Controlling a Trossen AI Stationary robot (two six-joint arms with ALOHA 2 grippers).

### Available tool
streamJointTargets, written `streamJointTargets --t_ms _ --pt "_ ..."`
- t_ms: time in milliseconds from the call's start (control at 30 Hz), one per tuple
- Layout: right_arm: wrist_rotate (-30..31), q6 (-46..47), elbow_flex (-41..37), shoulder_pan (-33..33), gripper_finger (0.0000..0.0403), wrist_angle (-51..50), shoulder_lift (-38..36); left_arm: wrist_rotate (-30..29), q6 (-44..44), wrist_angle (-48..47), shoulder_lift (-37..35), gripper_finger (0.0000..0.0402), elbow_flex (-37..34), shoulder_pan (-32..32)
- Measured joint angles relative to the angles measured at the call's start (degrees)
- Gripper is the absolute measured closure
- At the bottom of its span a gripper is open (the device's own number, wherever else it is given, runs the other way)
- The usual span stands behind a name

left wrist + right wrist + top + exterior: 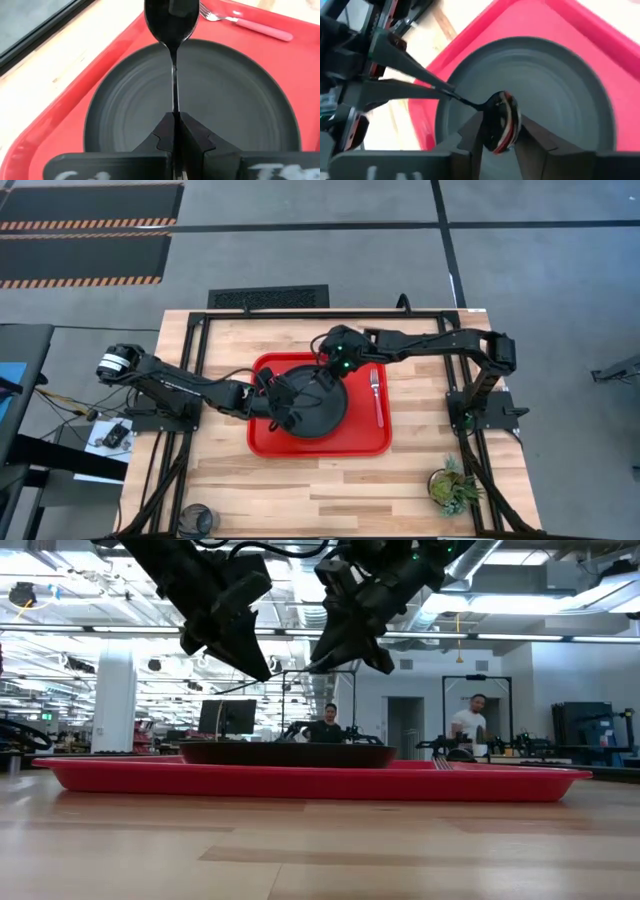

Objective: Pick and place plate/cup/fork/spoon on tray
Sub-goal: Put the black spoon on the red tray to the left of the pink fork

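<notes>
The red tray point(262, 438) lies mid-table with the dark plate point(325, 415) on it and the red-handled fork point(376, 394) on its floor to the plate's right. My left gripper point(176, 120) is shut on the dark spoon point(171, 20) above the plate. My right gripper point(502, 131) is open, and its fingers stand on either side of the spoon's bowl point(501, 120); I cannot tell whether they touch it. A small dark cup point(197, 520) stands at the table's near left corner. My left gripper pinches the spoon's narrow handle point(175, 102) near its free end between its two fingers. The fingers slant down from the table's left and lie along the handle. The spoon sticks out ahead of the fingertips, its bowl foremost, lifted clear above the plate.
A small potted green plant point(455, 485) stands near the table's near right corner. People show in the room behind the table point(470, 720). Bare wood lies before the tray's near rim point(320, 490).
</notes>
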Motion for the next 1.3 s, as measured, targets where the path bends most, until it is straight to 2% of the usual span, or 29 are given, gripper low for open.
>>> streamJointTargets --t_ms 233,433,633,733,800,933,1067,1133,1300 --pt "1.4 -0.3 0.0 0.0 0.0342 0.3 0.0 0.1 0.0 -0.1 0.0 0.0400 0.0 0.0" --pt "2.0 -1.0 0.0 0.0 0.0378 0.8 0.0 -0.1 0.0 0.1 0.0 0.0398 0.0 0.0" --pt "1.2 -3.4 0.0 -1.8 0.0388 0.4 -0.3 -0.2 1.9 -1.1 -0.5 0.0348 0.0 -0.9" --pt "-1.3 -5.5 0.4 -3.8 0.0384 -2.2 -1.4 -2.6 2.5 -2.7 -2.2 0.0317 0.0 -2.6" --pt "-2.5 -8.2 0.9 -5.5 0.0385 -7.7 -2.9 -5.0 2.6 -4.0 -4.1 0.0302 -0.8 -4.5" --pt "-3.2 -17.7 3.7 -8.5 0.0390 -19.6 -6.8 -5.5 2.6 -2.4 -9.3 0.0301 -5.4 -7.6" --pt "-3.2 -31.5 4.4 -11.8 0.0391 -33.4 -10.5 0.4 5.2 7.7 -15.8 0.0334 -13.2 -8.2" --pt "-3.2 -37.0 3.9 -13.3 0.0391 -39.2 -11.5 5.2 8.2 16.3 -18.9 0.0355 -17.4 -7.6" --pt "-7.9 -45.8 0.7 -15.8 0.0391 -42.2 -10.6 16.7 12.9 33.7 -25.6 0.0397 -26.5 -4.1"
